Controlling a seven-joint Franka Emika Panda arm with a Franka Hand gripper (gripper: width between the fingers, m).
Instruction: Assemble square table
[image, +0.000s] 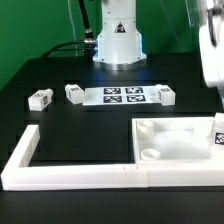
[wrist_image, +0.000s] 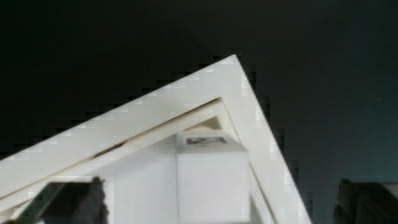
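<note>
Square table slab (image: 180, 140) sits on the counter (image: 60, 125) at the exterior view's right, butted against the L-shaped wall (image: 70, 172), probably to brace it. Pincer (wrist_image: 214, 205) released, fingers (wrist_image: 63, 200) spread over a slab corner. Legs (image: 75, 92) loose near the marker board (image: 125, 95).

In the exterior view, a short white tagged leg (image: 75, 93) lies just left of the flat white marker board (image: 124, 96), a second leg (image: 40, 98) farther left, and a third leg (image: 165, 96) just right. The white rimmed square slab (image: 185, 140) lies before the board, apparently against the white L-shaped wall (image: 80, 172).
</note>
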